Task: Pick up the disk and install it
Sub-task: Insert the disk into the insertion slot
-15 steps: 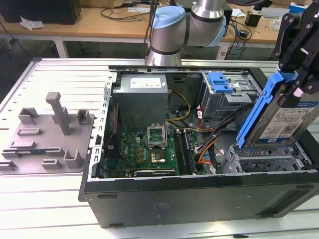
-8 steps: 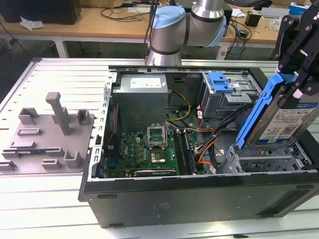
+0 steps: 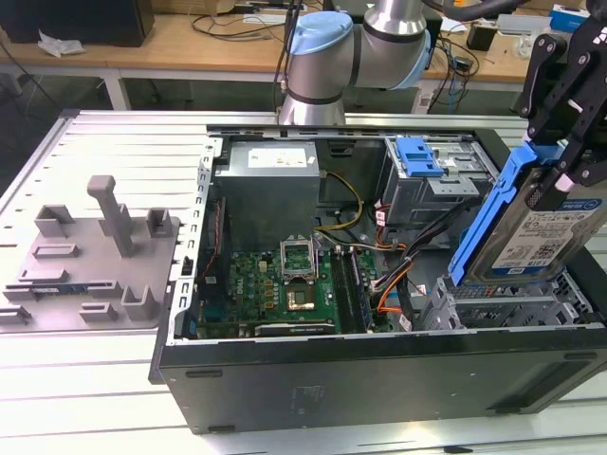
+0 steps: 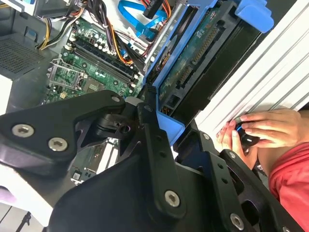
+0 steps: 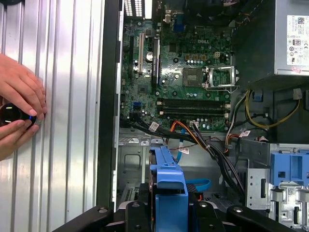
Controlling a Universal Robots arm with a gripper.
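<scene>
Gripper (image 3: 567,159) was clamped on the top end of the disk (image 3: 541,232), high at the exterior view's right. The disk hung tilted beneath the fingers, label outward, its lower end at the drive cage (image 3: 503,303) of the open case (image 3: 379,379); touching or not, couldn't tell. The case lay on a ribbed metal table (image 3: 123,133), a grey fixture (image 3: 100,246) toward the exterior view's left. Wooden desks (image 3: 190,43) stood behind. In the first wrist view, two hands held a small black object beside the case.
</scene>
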